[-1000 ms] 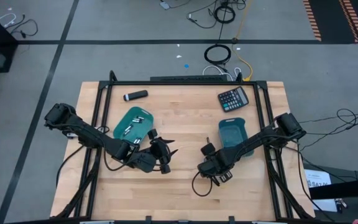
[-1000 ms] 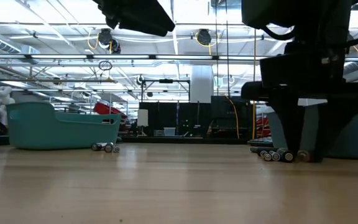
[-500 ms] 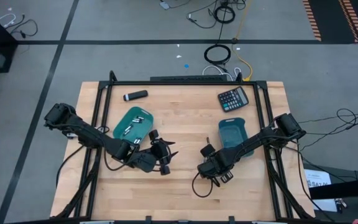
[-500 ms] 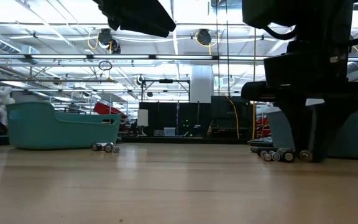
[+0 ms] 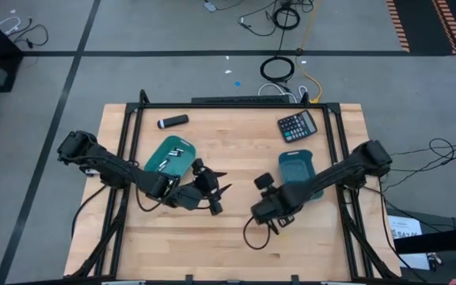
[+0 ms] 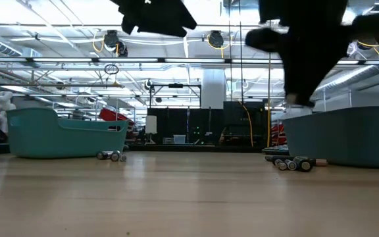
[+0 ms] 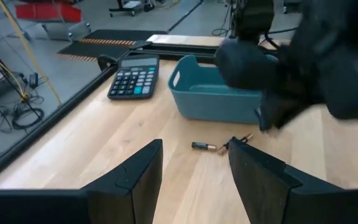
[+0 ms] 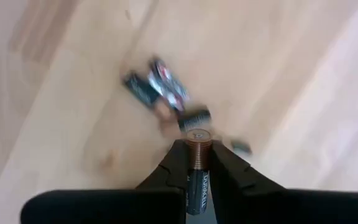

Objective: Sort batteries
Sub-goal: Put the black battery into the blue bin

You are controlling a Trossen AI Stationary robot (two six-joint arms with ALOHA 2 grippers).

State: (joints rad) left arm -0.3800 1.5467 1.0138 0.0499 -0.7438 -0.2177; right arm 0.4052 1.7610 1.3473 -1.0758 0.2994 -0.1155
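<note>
Your right hand (image 8: 197, 163) pinches a coppery-topped battery (image 8: 196, 171) above the loose batteries (image 6: 293, 163) on the tabletop (image 5: 236, 245); your left hand (image 7: 194, 167) hovers open near the left teal tray (image 5: 169, 155).

My right hand (image 8: 196, 163) has closed on one copper-topped black cylindrical battery (image 8: 196, 174) and lifted it off the wooden surface (image 5: 236, 245). My left hand (image 5: 216, 192) has shifted slightly toward the surface's centre.
</note>
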